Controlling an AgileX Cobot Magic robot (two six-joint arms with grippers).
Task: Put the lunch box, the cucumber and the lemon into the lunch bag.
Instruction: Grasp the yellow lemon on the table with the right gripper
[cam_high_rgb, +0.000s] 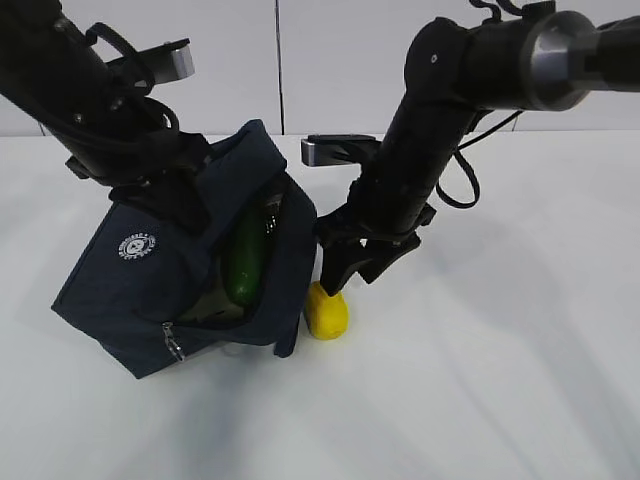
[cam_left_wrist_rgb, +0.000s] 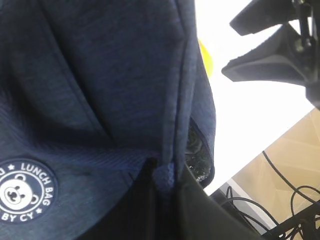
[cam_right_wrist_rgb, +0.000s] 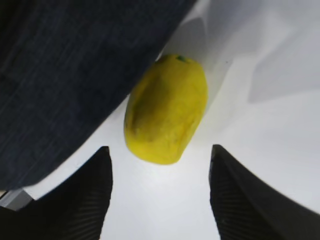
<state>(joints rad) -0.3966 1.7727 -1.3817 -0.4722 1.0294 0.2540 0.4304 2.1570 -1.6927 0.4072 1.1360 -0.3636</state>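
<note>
The navy lunch bag (cam_high_rgb: 150, 285) is tilted, its open mouth facing right. The dark green cucumber (cam_high_rgb: 244, 255) sits upright inside the opening. The lunch box is mostly hidden; a glimpse of something pale shows low in the opening. My left gripper (cam_left_wrist_rgb: 164, 175) is shut on a fold of the bag's fabric (cam_left_wrist_rgb: 100, 90) and holds the bag up. The yellow lemon (cam_high_rgb: 326, 313) lies on the table by the bag's mouth. My right gripper (cam_high_rgb: 343, 275) hangs open just above it; the lemon (cam_right_wrist_rgb: 166, 109) lies just ahead of the open fingers (cam_right_wrist_rgb: 95, 195).
The white table (cam_high_rgb: 500, 350) runs on to the right and front. A pale wall stands behind. The right arm's black body (cam_left_wrist_rgb: 280, 55) shows in the left wrist view, with cables beyond the table edge (cam_left_wrist_rgb: 280, 200).
</note>
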